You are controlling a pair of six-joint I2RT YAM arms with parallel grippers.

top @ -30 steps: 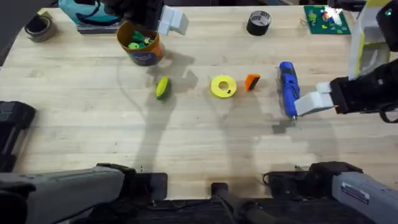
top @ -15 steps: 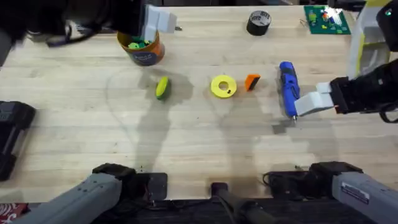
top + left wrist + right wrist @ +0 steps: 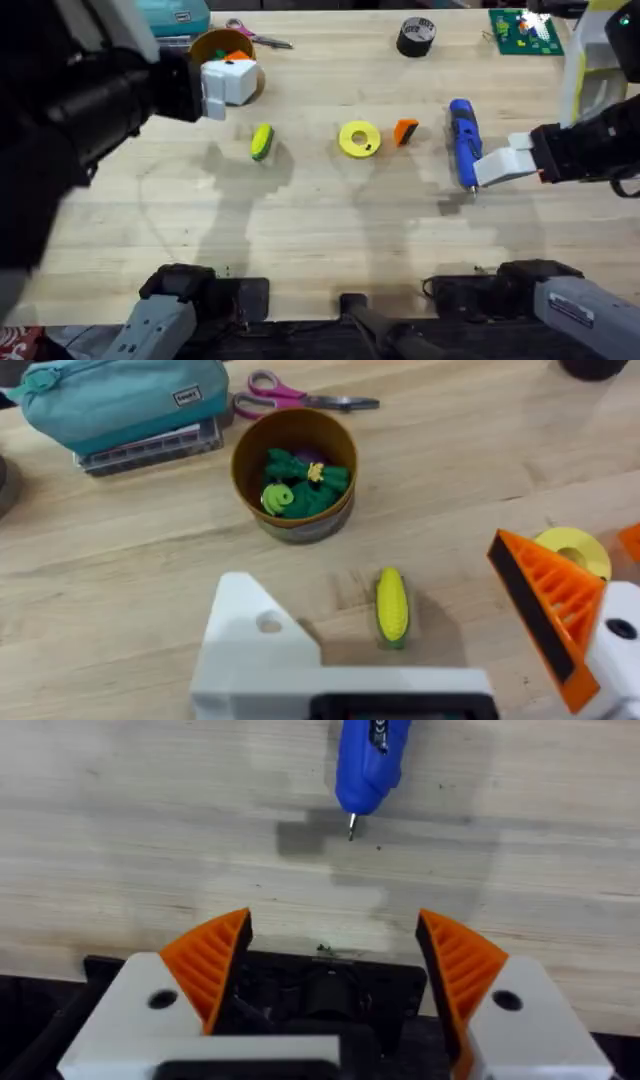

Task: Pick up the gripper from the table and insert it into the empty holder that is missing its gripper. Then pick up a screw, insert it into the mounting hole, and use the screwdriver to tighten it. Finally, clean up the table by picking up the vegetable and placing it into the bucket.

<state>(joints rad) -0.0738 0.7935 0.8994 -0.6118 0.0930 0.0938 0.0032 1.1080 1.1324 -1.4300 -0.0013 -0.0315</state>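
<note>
Loose on the wood, the orange gripper (image 3: 405, 131) pad lies just beside a yellow disc (image 3: 359, 139), untouched, so insertion has not begun. Its destination, the holder (image 3: 255, 643), is the bare white finger of the left gripper (image 3: 420, 660), which hangs spread wide above the vegetable (image 3: 391, 605); the opposite finger carries an orange ribbed pad (image 3: 545, 610). Nearby, the bucket (image 3: 294, 473) already contains green toy items. Farther right, the screwdriver (image 3: 463, 140) rests flat, its tip toward the right gripper (image 3: 335, 965), whose jaws stand apart and empty, probably waiting to help.
</note>
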